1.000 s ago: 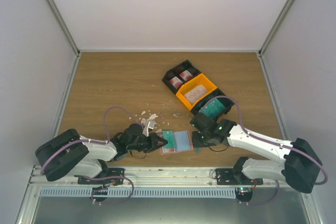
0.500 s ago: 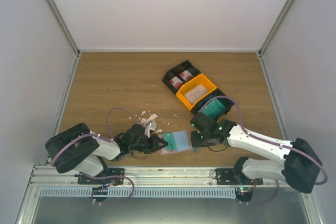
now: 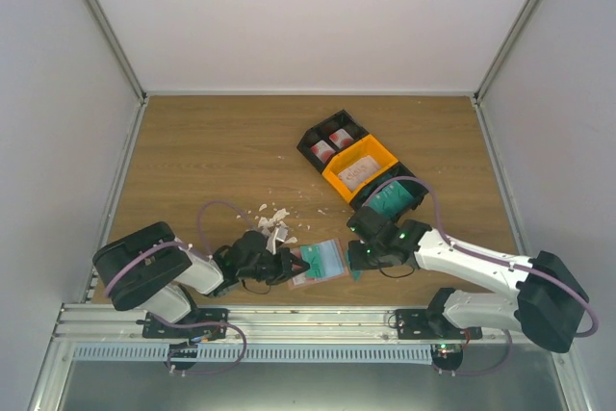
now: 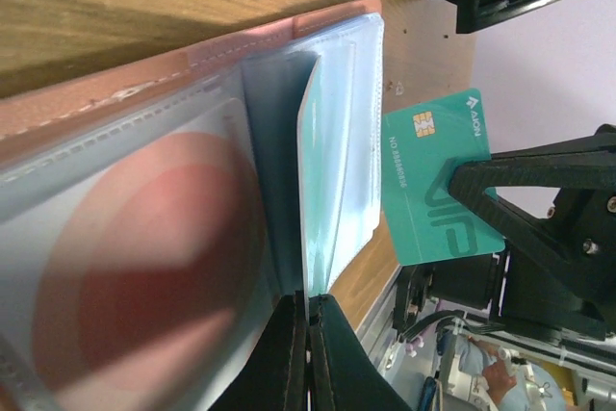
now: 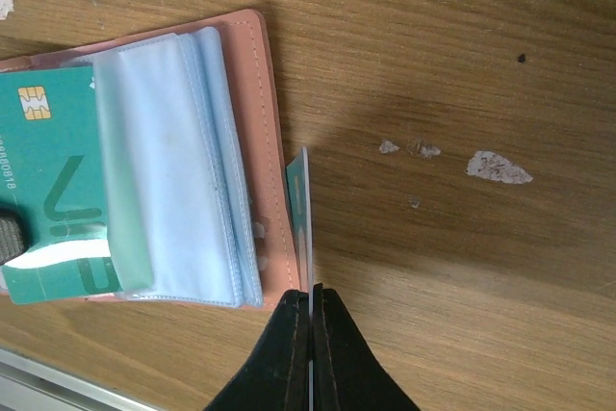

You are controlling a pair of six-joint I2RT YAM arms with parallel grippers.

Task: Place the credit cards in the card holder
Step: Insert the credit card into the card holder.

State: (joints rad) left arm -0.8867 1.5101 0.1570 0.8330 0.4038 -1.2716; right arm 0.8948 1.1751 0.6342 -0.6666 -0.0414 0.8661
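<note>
We see the left end effector pinching a teal card partly slid into a clear sleeve of the open card holder, which lies on the tabletop between the arms. The right end effector pinches a teal card by one end, just beside the holder's edge.
</note>
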